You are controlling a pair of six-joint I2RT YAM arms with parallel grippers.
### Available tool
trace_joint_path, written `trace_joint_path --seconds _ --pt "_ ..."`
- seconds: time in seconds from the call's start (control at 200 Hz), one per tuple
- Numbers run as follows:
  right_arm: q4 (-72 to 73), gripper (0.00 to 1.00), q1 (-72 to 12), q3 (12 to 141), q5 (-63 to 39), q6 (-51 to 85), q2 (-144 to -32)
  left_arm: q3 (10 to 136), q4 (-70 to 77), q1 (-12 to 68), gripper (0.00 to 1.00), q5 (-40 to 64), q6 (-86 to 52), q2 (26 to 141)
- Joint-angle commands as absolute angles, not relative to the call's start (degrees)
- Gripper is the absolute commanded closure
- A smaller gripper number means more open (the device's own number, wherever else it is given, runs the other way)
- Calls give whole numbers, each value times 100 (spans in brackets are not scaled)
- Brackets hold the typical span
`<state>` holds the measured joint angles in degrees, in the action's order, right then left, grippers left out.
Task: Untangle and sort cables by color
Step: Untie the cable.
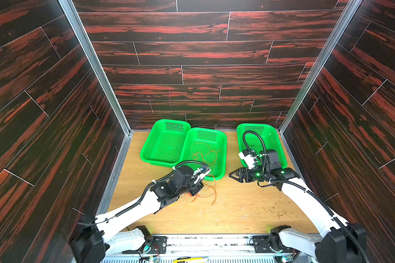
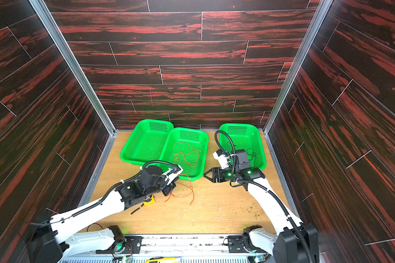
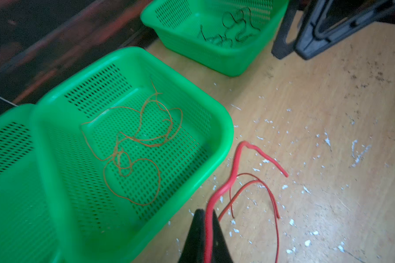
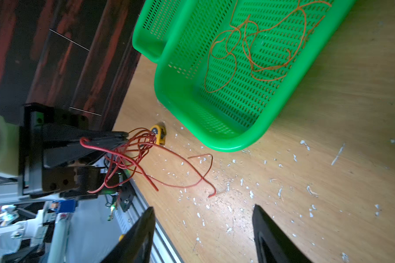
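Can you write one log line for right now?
left end effector: shut on red cables | right end effector: open, empty | orange cables: middle basket | black cables: right basket

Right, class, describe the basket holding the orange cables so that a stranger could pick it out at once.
On the wooden table, against the back wall, find the middle basket of the three green ones. Its rim overlaps the empty basket on one side. It alone holds a loose tangle of thin orange cables; the separate basket on its other side holds black cables.
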<state>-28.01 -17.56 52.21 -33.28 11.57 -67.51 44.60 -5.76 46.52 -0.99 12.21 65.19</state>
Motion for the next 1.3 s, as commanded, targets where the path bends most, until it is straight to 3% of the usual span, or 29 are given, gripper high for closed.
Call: trace_joint_path --seconds 0.0,0.15,0.261,0.486,0.661,0.817,0.922,1.007,1.072,1.192,1.293 --pt "-2587 32 -1716 5221 -3822 1063 -6698 4311 -161 4665 100 -412 1301 6231" --pt "-2310 31 -1707 5079 -3484 1176 -6287 4350 50 4665 100 -768 1193 6060" --pt "-2269 31 -1707 5210 -3797 1666 -6252 4339 323 4659 100 -1033 1061 5926" --pt "-2312 34 -1731 5558 -5497 2004 -6522 4301 1205 4665 100 -925 827 5852" --pt "-2440 34 -1941 5612 -6226 1974 -6600 4502 1538 4665 100 -800 709 6025" --pt "-3367 32 -2403 5577 -5303 607 -6736 4579 1585 4661 100 -567 588 6183" --pt "-2418 31 -2602 4880 -4200 416 -6113 4577 1636 4666 100 -400 496 6179" --pt "-1261 31 -2634 4229 -3895 413 -5554 4613 1538 4666 100 -219 436 6170" --pt "-474 37 -2748 3795 -3738 238 -5262 4632 1503 4666 100 -115 367 6183" --pt "326 45 -3301 3453 -3286 -397 -5255 4714 1414 4662 100 6 301 6222" --pt "652 46 -3839 3502 -2743 -844 -5447 4772 1317 4665 100 104 273 6246"
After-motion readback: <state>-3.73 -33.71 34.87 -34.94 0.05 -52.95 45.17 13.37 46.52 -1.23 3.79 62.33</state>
